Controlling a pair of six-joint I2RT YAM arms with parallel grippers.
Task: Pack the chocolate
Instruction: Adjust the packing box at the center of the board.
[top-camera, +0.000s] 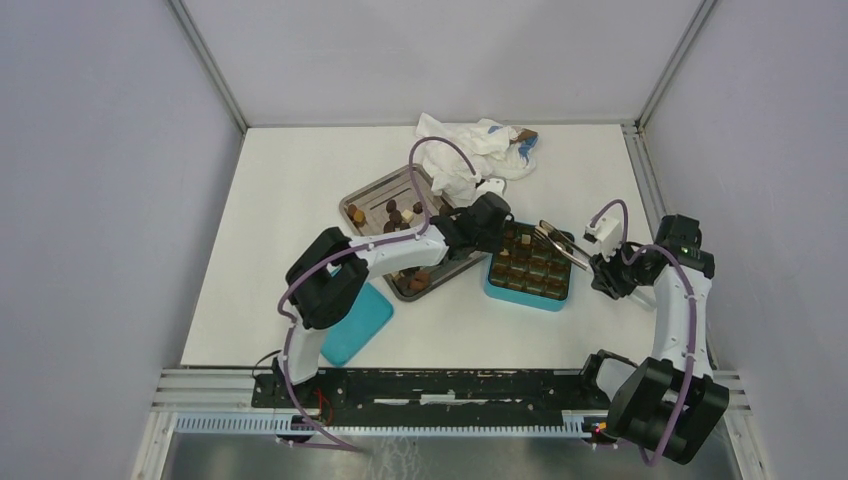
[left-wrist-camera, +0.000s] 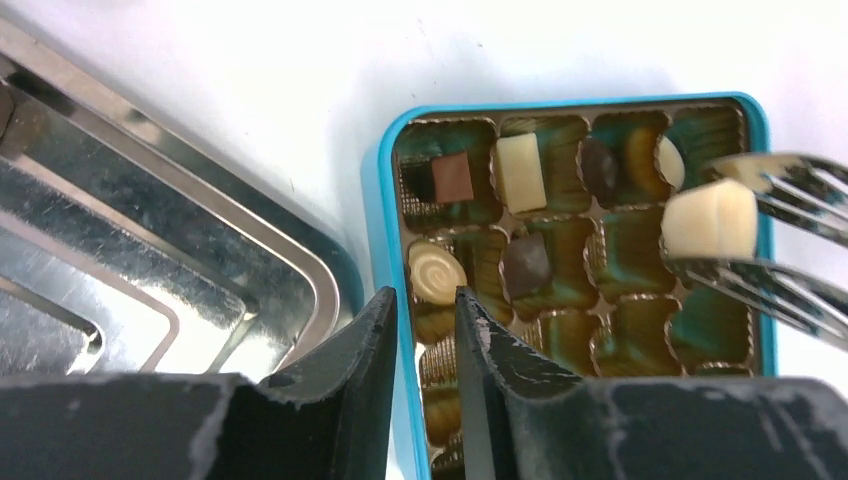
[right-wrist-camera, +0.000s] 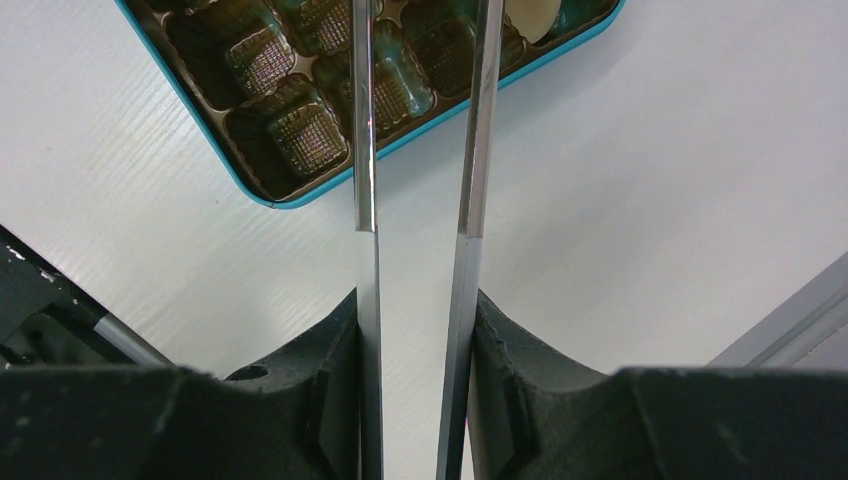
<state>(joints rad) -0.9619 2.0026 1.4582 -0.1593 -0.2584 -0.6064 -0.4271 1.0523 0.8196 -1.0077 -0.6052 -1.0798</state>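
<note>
You are mid-placement: the right claw (right-wrist-camera: 413, 300) is clenched on the handles of a pair of metal tongs (right-wrist-camera: 367, 150). The tongs' tips pinch a cream-white chocolate (left-wrist-camera: 710, 218) just above the teal box (left-wrist-camera: 378, 200), over an empty cell along the wall farthest from the left claw (left-wrist-camera: 424, 292). A few cells are filled already, among them a brown square piece (left-wrist-camera: 452, 177) and a round swirled piece (left-wrist-camera: 437, 272). Many cells are bare, and more loose chocolates (top-camera: 396, 212) lie on the metal tray (left-wrist-camera: 200, 230) next to the box on the white surface (top-camera: 290, 180). Your next move, as I judge it, is to lower the tongs until the piece sits in its cell. Then ease the right claw so the tips spread, and lift straight out without dragging the piece. The left claw's fingers stand close together above the box's near wall; they hold nothing. The left arm stretches forward and rightward across the tray. The right arm is folded at the elbow, its forearm aimed forward and its claw turned leftward to the box.
</note>
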